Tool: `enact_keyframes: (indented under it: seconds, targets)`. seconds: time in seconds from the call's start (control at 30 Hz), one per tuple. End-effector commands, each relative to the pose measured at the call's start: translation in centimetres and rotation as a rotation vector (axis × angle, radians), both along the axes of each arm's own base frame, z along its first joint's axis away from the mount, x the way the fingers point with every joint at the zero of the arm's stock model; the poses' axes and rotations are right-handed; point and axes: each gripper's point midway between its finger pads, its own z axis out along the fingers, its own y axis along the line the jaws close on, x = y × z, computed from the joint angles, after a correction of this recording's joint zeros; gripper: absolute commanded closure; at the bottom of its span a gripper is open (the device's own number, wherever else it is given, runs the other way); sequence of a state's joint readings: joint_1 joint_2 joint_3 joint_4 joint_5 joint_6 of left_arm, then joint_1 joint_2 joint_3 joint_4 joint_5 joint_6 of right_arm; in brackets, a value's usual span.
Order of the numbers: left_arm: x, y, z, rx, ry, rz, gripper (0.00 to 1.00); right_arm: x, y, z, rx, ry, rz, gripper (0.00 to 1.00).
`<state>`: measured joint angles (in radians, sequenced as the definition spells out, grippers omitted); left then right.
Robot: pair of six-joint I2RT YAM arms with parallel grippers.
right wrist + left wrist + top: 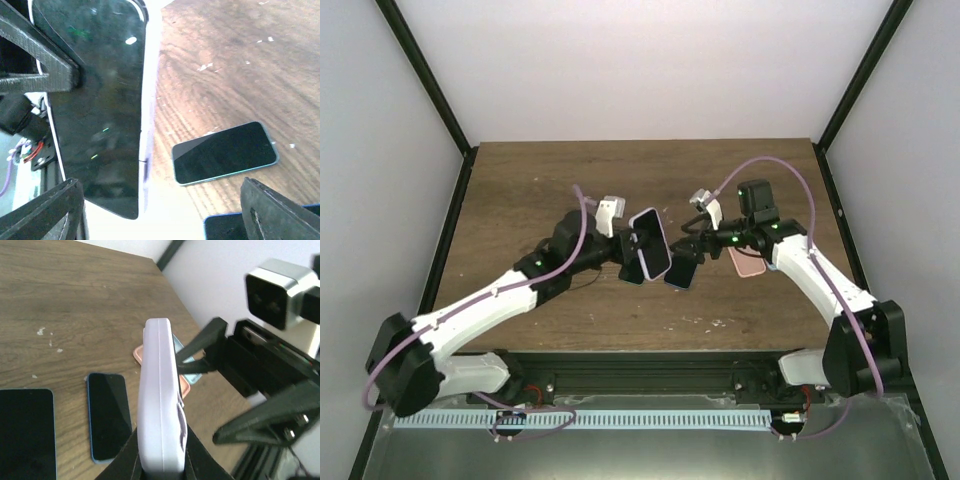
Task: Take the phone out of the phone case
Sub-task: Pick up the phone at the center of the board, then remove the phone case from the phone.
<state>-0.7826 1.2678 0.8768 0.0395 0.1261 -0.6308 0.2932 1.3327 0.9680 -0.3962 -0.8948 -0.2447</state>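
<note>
Smooth lavender phone case (159,390) clamped in left gripper (161,462); right gripper (692,248) jaws apart.

Case (159,405) smooth matt plastic; phone (95,110) glossy glass; table (520,180) grained wood.

no text, label, brand or number can be read in any view.

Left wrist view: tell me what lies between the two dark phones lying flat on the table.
Nothing. In the left wrist view only a bare strip of table separates the blue-rimmed phone from the phone cut off at lower left.
</note>
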Motion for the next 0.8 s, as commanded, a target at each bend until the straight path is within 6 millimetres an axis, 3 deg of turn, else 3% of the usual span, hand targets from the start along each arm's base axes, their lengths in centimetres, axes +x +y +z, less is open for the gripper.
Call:
enact_keyframes:
  seconds: [0.0, 0.07, 0.27, 0.33, 0.53, 0.77]
  targets:
    - [-4.6, 0.7, 2.4, 0.012, -0.145, -0.221, 1.00, -3.3, 0.1, 1.7, 0.023, 0.006, 0.121, 0.11]
    - [-6.4, 1.1, 3.4, -0.015, -0.193, -0.287, 1.00, -4.4, -0.1, 1.9, 0.021, -0.001, 0.154, 0.00]
    - [-12.7, 1.8, 7.6, -0.186, -0.318, -0.534, 1.00, -10.5, -0.4, 4.0, 0.120, -0.059, 0.344, 0.00]
    - [-13.9, 2.0, 8.2, -0.205, -0.339, -0.581, 1.00, -12.6, -0.4, 4.6, 0.150, -0.071, 0.422, 0.05]
    - [-15.1, 2.3, 9.3, -0.232, -0.390, -0.627, 1.00, -15.9, 0.4, 4.2, 0.129, -0.088, 0.524, 0.38]
    - [-15.2, 1.9, 10.4, -0.292, -0.401, -0.645, 1.00, -18.4, 1.5, 4.2, 0.062, -0.212, 0.609, 0.39]
